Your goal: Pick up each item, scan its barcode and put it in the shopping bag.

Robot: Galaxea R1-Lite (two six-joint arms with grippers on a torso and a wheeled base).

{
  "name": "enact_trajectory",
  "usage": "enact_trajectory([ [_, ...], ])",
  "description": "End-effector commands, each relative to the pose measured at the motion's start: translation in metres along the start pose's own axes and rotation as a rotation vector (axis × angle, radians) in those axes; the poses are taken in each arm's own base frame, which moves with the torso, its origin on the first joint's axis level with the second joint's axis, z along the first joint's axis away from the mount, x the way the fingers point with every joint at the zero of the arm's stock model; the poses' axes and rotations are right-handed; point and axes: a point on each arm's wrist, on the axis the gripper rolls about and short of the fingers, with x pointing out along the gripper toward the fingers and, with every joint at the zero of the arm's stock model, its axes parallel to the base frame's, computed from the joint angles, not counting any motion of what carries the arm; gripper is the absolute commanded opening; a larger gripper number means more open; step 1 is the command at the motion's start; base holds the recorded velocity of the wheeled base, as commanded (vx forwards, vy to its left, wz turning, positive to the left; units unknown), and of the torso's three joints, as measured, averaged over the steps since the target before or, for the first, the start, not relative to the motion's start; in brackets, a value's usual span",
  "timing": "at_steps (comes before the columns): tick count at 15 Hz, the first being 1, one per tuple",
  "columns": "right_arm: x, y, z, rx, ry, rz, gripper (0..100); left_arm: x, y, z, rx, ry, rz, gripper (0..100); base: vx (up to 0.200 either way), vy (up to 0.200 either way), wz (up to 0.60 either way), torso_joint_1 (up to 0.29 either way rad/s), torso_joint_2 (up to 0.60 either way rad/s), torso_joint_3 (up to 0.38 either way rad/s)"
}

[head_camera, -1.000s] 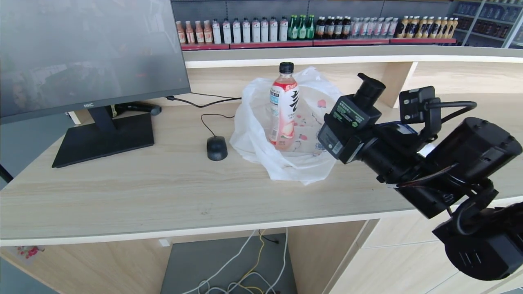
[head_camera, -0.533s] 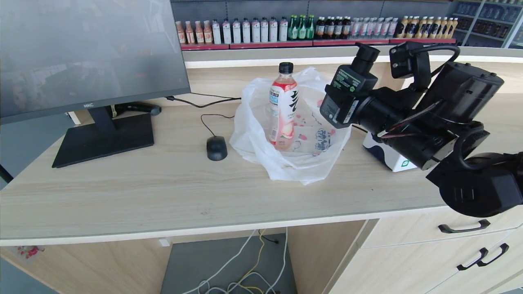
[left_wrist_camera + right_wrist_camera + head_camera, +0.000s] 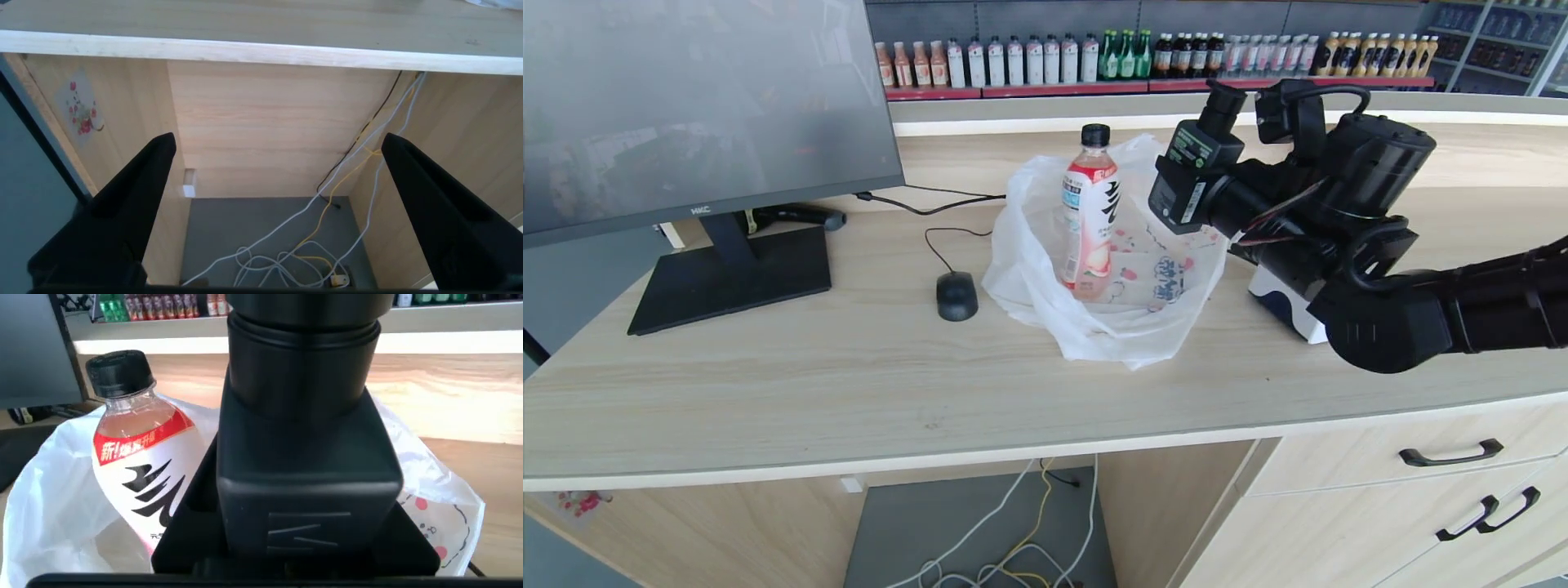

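A pink drink bottle (image 3: 1088,220) with a black cap stands upright inside the white shopping bag (image 3: 1045,302) in the middle of the wooden counter. My right gripper (image 3: 1227,200) is shut on a black bottle, held above the bag's right rim and pointing toward the pink bottle. The right wrist view has the black bottle up close, with the pink bottle (image 3: 135,482) and bag (image 3: 49,506) just beyond it. A white and blue carton (image 3: 1278,304) lies on the counter behind my right arm. My left gripper (image 3: 278,220) hangs open out past the counter's front edge.
A monitor (image 3: 686,106) stands at the counter's left, with a black mouse (image 3: 956,296) and its cable between it and the bag. Drawers (image 3: 1450,453) sit under the counter at right. Loose cables (image 3: 310,237) lie in the recess below. Bottle shelves line the back.
My right arm has carried the black bottle up and toward the bag, away from the counter's front edge. That uncovered the white and blue carton. The pink bottle and bag stayed put.
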Motion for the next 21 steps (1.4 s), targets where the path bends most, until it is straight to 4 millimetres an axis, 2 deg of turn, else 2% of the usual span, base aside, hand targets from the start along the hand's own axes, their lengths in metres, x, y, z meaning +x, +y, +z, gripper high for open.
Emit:
enact_trajectory([
  [1,0.014,-0.006,-0.025,-0.004,0.035,-0.013,0,0.000,0.000,0.000,0.000,0.000,0.001,100,0.000,0.000,0.00,0.000,0.00,0.000],
  [4,0.022,-0.006,-0.045,-0.018,0.066,-0.013,0,0.000,0.000,0.000,0.000,0.000,-0.001,100,0.000,0.000,0.00,0.000,0.00,0.000],
  [6,0.024,-0.006,-0.050,-0.020,0.074,-0.015,0,0.000,0.000,0.000,0.000,0.000,0.001,100,0.000,0.000,0.00,0.000,0.00,0.000],
  [10,0.032,-0.021,-0.068,-0.064,0.099,-0.044,0,0.000,0.000,0.000,0.000,0.000,0.001,100,0.000,0.000,0.00,0.000,0.00,0.000],
  [16,0.037,-0.028,-0.086,-0.085,0.125,-0.056,0,0.000,0.000,0.000,0.000,0.000,0.001,100,0.000,0.000,0.00,0.000,0.00,0.000],
  [21,0.038,-0.027,-0.091,-0.090,0.131,-0.018,0,0.000,0.000,0.000,0.000,0.000,-0.001,100,0.000,0.000,0.00,0.000,0.00,0.000],
])
